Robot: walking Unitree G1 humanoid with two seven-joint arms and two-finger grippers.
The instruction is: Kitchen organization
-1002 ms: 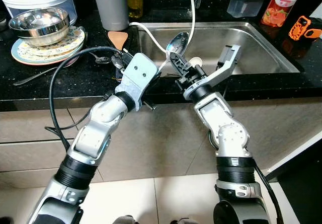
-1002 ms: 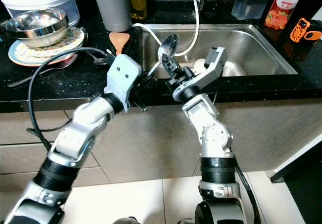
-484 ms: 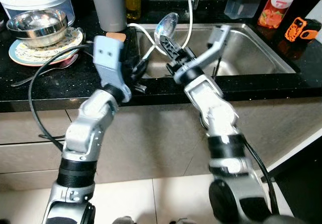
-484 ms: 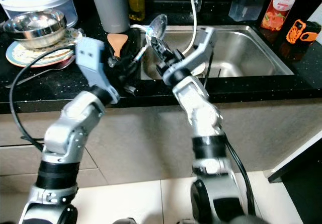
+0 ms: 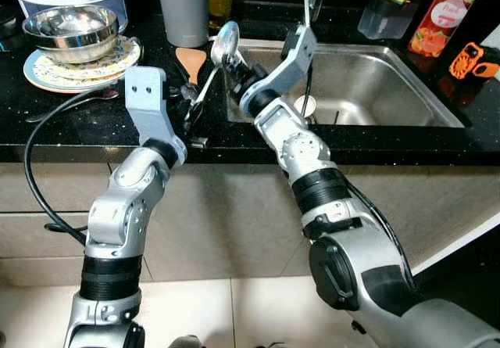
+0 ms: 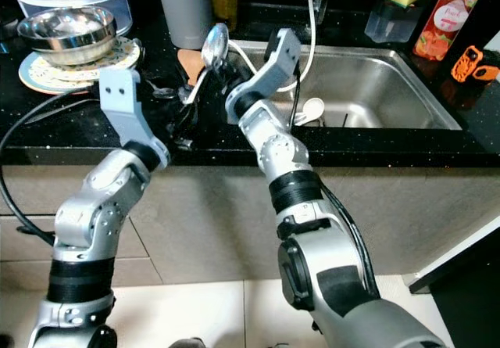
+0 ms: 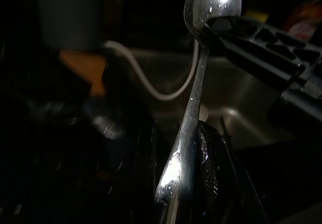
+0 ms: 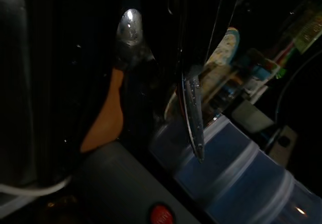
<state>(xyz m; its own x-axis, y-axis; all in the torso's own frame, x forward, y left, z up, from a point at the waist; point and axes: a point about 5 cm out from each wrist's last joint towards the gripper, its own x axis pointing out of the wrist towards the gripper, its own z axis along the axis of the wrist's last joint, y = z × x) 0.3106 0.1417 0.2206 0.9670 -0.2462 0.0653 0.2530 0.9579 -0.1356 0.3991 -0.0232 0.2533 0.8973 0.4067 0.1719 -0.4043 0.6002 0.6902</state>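
Biggest risk as I judged it: the spoon (image 5: 209,73) was pinched at both ends, so if one arm pulled or twisted w/o the other letting go, the thing could bend, spring out or scrape across a pad. If both let go at once it would've dropped onto the black counter (image 5: 94,117) edge or into the sink (image 5: 367,90), maybe off to the floor. My left gripper (image 7: 178,183) was clenched on the lower handle; in the left wrist view the shaft ran up btwn my two fingers, touching both. My right gripper (image 5: 234,62) sat up at the neck, just under the bowl; one finger (image 7: 251,43) lay against the back of the bowl, so I took it as closed on the spoon too, tho the second finger was hidden. Metal looked wet, so slip was another worry.

Spoon itself: plain polished steel, long slim handle, oval bowl uppermost, water beads on it, tilted a bit, bowl end leaning toward the sink. It hung in the air over the counter's front edge, just left of the sink rim, near the wooden spatula (image 5: 190,57) and the grey flask (image 5: 181,8). The plates w/ steel bowl (image 5: 72,31) stood well apart, far left.
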